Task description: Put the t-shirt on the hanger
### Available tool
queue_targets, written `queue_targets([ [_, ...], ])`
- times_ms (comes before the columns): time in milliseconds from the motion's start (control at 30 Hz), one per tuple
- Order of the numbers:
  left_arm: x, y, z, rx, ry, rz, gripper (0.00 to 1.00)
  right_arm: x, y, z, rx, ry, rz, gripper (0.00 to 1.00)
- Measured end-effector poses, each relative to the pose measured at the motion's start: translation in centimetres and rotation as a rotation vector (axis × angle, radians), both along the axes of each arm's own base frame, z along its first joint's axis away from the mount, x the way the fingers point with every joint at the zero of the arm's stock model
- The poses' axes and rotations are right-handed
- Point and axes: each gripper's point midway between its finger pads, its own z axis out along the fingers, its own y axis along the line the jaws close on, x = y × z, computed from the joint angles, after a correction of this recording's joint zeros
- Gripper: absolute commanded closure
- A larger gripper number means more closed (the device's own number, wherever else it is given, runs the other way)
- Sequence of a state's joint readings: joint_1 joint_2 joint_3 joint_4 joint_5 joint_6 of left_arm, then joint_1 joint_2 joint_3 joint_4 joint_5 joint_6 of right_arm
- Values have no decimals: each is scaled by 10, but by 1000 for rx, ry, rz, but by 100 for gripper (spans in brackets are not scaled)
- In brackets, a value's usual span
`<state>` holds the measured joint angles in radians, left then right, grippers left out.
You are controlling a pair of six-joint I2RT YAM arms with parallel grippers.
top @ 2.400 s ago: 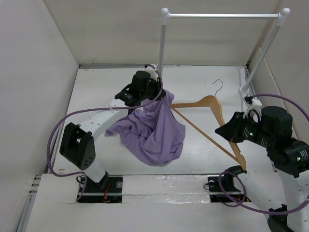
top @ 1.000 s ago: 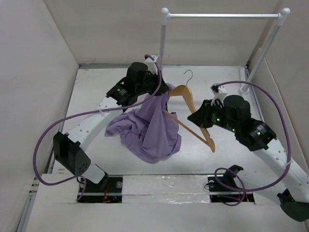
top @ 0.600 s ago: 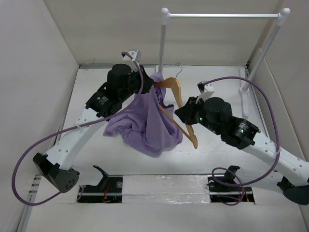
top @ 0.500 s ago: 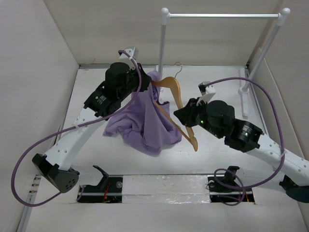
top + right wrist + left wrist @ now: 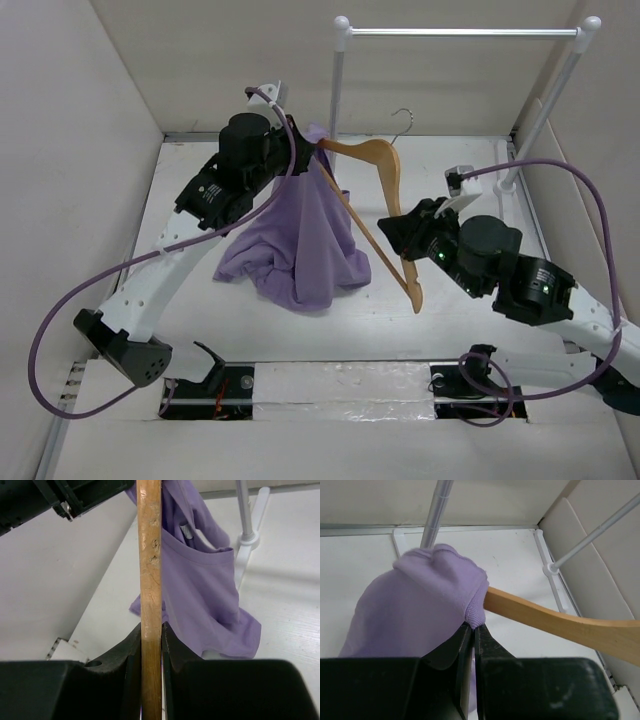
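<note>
The lavender t-shirt hangs from my left gripper, which is shut on its ribbed collar, and its lower part rests bunched on the table. In the left wrist view the collar is pinched at the left gripper. One arm of the wooden hanger pokes into the collar opening. My right gripper is shut on the hanger and holds it tilted in the air. Up close, the hanger's bar stands clamped in the right gripper, with the t-shirt behind it.
The white and silver clothes rail stands at the back. Its left post is right behind the shirt, and its right post is by the right wall. The rail's foot rests on the table. Beige walls close in the left, back and right.
My left arm raised the shirt up and back toward the rail post. My right arm swung the hanger left against the shirt, then drew back right with the hanger's tip at the collar.
</note>
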<state>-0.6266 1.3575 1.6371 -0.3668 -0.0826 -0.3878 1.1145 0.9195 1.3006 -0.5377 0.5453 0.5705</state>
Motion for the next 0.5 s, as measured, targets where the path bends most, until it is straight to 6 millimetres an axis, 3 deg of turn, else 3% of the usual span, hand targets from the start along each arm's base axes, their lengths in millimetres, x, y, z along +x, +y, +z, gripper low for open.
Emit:
queue_targets([
  [167,-7,-12,2,-29,10,-72,100,22,16,-16,-61,-35,-66,100],
  [333,-23,-32,7,-67,18,-193,100,55,46,-35,-103,-69,-89,100],
  [500,-39,-40,12,-98,28,-277,100,82,66,-37,-57,-137,-93,100],
])
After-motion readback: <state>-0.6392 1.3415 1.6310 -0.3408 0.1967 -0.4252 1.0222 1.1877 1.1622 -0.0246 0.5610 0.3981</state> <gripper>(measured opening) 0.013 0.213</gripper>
